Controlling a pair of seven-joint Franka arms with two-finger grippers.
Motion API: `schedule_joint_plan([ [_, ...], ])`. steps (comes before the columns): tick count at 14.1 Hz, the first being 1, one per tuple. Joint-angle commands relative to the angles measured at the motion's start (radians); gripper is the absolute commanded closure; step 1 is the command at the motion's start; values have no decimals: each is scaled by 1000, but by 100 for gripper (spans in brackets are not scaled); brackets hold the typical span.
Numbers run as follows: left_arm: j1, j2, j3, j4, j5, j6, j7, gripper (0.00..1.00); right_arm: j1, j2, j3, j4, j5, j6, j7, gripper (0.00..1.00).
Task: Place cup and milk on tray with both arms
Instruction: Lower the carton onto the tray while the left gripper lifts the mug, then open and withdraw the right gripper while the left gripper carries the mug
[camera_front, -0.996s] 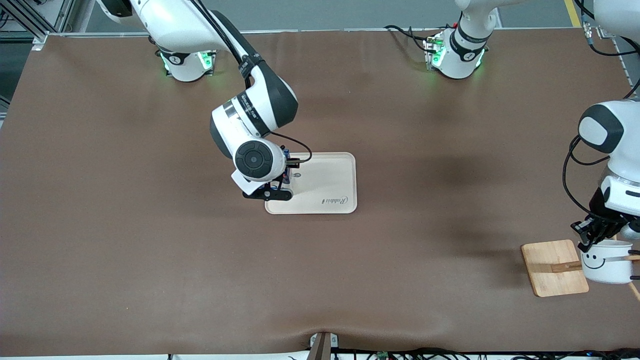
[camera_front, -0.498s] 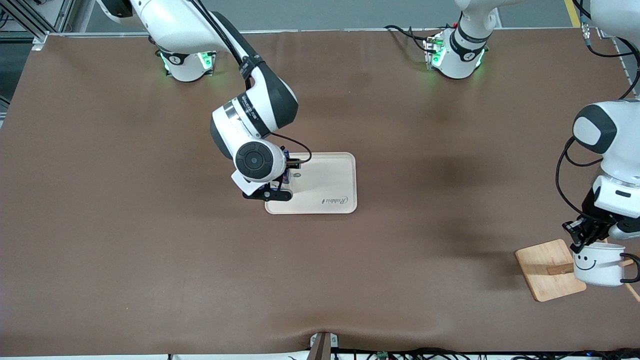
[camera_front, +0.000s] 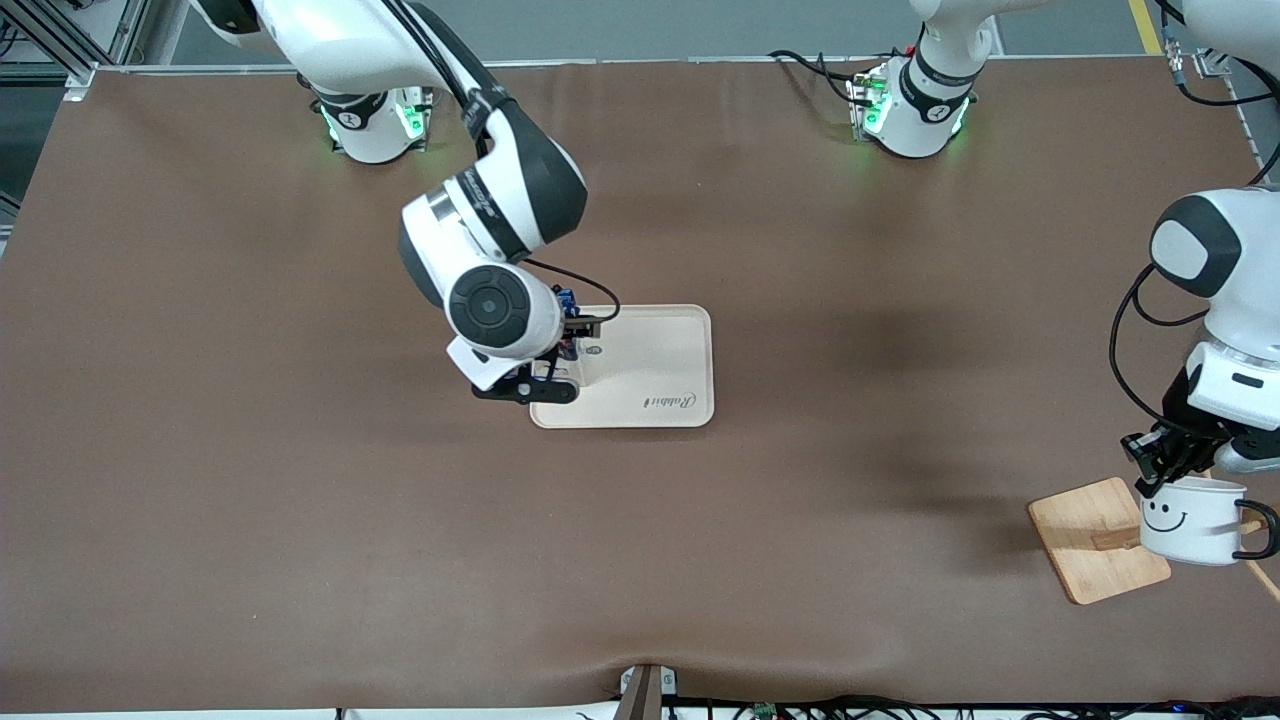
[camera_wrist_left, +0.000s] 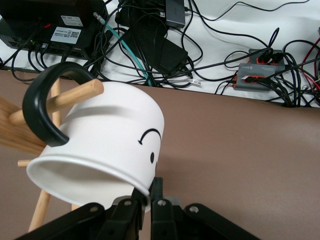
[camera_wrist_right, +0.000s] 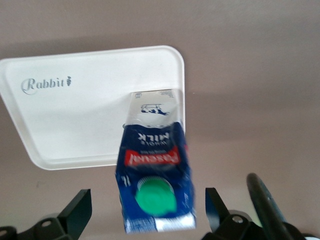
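Note:
The milk (camera_wrist_right: 155, 165), a dark blue carton with a green cap, stands upright on the cream tray (camera_wrist_right: 75, 120), close to the tray's edge toward the right arm's end. My right gripper (camera_wrist_right: 148, 207) hangs open just above it, one finger on each side and neither touching. From the front only a sliver of the milk (camera_front: 568, 298) shows beside the right wrist over the tray (camera_front: 660, 360). My left gripper (camera_front: 1160, 470) is shut on the rim of the white smiley cup (camera_front: 1190, 520), which is tilted. In the left wrist view a wooden stick passes through the cup's (camera_wrist_left: 100, 135) black handle.
A wooden board (camera_front: 1090, 540) with sticks lies under and beside the cup, near the table's edge at the left arm's end. Cables and black boxes (camera_wrist_left: 165, 30) lie off the table's edge. Bare brown table surface stretches between the tray and the board.
The right gripper opened, let go of the milk and drew up and away from the tray. The left gripper shifted the cup slightly toward the table's middle; the board shifted with it.

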Motion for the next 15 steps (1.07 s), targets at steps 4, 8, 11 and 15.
schedule_joint_plan([
  [4,3,-66,-22,-15,10,-82,43,97,-65,-79,-23,62,-25,-112,14,0],
  [8,3,-92,-59,-3,11,-140,40,99,-175,-211,-26,59,-42,-141,4,0],
  [11,3,-114,-95,3,16,-183,32,99,-261,-279,-26,54,-56,-181,-42,0],
  [15,0,-123,-167,60,14,-310,-29,100,-411,-354,-25,36,-120,-236,-278,0],
])
